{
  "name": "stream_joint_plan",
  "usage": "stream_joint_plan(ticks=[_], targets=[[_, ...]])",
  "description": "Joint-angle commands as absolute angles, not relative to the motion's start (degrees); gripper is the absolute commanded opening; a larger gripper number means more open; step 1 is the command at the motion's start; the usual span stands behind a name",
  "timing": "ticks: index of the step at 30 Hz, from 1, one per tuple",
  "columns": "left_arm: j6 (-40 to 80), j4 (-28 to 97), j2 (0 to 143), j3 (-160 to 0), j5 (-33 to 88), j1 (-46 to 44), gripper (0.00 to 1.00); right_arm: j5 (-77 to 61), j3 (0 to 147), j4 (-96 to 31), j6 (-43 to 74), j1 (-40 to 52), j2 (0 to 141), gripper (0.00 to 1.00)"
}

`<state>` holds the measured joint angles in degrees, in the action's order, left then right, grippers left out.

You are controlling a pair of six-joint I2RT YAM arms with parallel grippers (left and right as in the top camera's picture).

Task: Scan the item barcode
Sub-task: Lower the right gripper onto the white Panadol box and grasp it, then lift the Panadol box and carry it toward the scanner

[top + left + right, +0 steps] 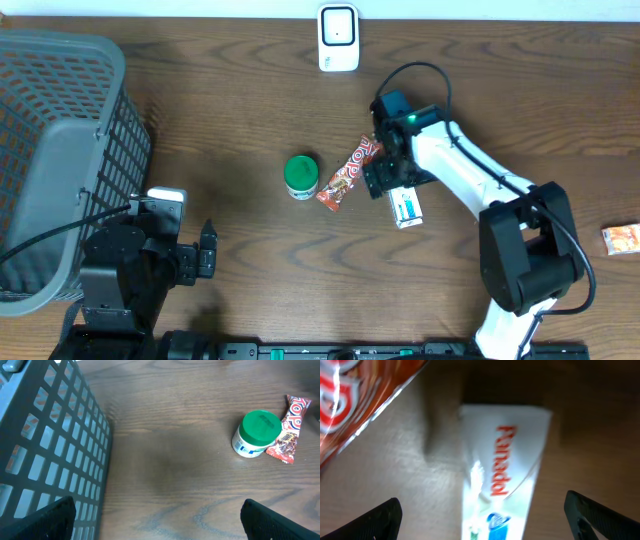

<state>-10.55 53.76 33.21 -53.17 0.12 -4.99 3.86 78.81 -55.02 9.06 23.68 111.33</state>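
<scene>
Right claw (490, 519) is released and straddles the box (505, 475), which lies flat on the desk (230, 120), apparently aligned for pickup toward the scanner (338, 38). Left claw (162, 522) is released, idle.

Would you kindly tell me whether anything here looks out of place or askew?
Nothing looks spilled or damaged. One small orange packet lies alone at the far right, well apart from the jar, snack wrapper and Panadol box grouped mid-table.

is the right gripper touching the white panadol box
Apart. Right wrist view: the right gripper is open and straddles the Panadol box, with a plain gap showing on each side.
</scene>
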Motion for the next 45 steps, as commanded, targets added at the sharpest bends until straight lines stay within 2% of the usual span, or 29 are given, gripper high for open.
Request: stream_joint_plan(ticks=[1, 10, 15, 21, 23, 27, 30, 37, 45], targets=[[-11.09, 53.76, 32.84, -53.74, 0.45, -5.17, 0.99, 1.08, 79.02, -52.8, 9.3, 21.58, 111.94, 0.99], [-11.09, 53.78, 32.84, -53.74, 0.45, -5.17, 0.99, -1.85, 78.19, -51.55, 8.49, 20.62, 114.89, 0.97], [-11.09, 53.76, 32.84, -53.74, 0.45, -5.17, 0.99, -1.83, 76.05, -50.89, 8.51, 20.6, 115.42, 0.87], [-11.09, 53.76, 32.84, -53.74, 0.45, -5.17, 0.99, -1.39, 72.16, -48.4, 8.51, 20.16, 115.42, 0.82], [-11.09, 53.78, 32.84, -53.74, 0.45, -5.17, 0.99, -1.39, 71.16, -47.64, 8.51, 19.99, 115.42, 0.77], [-11.09, 53.78, 32.84, -53.74, 0.45, -5.17, 0.99, -1.89, 70.87, -46.7, 8.54, 19.92, 115.42, 0.57], [-11.09, 53.78, 32.84, -53.74, 0.45, -5.17, 0.99, -4.58, 70.91, -46.46, 8.54, 19.9, 115.42, 0.47], [-11.09, 53.76, 32.84, -53.74, 0.45, -5.17, 0.99, -13.19, 72.14, -49.1, 7.49, 19.42, 115.37, 0.44], [-11.09, 53.78, 32.84, -53.74, 0.45, -5.17, 0.99, -26.65, 77.89, -60.8, -0.54, 18.57, 115.37, 0.4]])
